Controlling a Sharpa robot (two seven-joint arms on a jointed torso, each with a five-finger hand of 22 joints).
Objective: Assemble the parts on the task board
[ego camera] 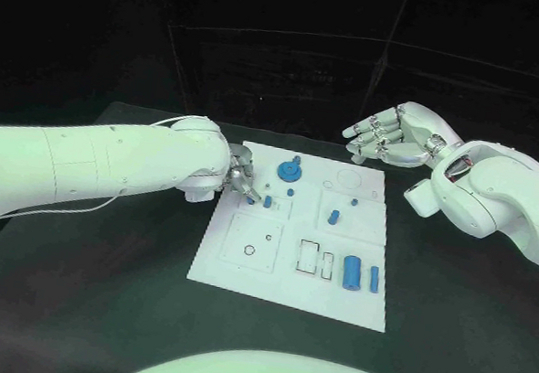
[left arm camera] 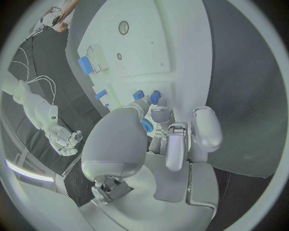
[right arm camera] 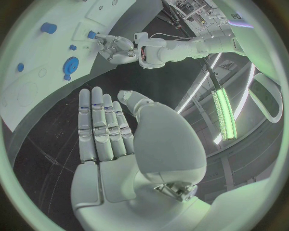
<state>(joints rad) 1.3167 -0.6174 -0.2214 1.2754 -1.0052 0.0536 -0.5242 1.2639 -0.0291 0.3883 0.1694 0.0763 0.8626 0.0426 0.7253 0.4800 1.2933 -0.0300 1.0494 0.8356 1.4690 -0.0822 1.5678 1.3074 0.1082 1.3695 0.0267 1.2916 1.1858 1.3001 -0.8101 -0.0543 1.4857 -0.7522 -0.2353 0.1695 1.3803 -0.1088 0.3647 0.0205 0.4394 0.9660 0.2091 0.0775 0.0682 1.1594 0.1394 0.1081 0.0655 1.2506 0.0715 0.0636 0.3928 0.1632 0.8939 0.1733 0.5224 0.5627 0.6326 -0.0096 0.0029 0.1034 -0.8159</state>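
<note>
The white task board (ego camera: pixel 240 270) lies in the middle of the table. My left hand (ego camera: pixel 240 181) reaches over its far left part, and its fingertips (left arm camera: pixel 160 107) pinch a small blue part (ego camera: pixel 268 201) that stands on the board, seen from across the table as the small blue part (right arm camera: pixel 91 34) at my left hand (right arm camera: pixel 115 46). A round blue part (ego camera: pixel 289 168) and a small blue peg (ego camera: pixel 292 192) sit just beside it. My right hand (ego camera: pixel 390 133) hovers beyond the board's far right corner, fingers partly curled and close together, holding nothing.
More blue parts rest on the board: one (ego camera: pixel 334 217) at mid right, a thick cylinder (ego camera: pixel 352 271) and a thin bar (ego camera: pixel 374 278) near the front right. Cut-outs and a round hole (ego camera: pixel 250 249) mark the front left. Black table surrounds the board.
</note>
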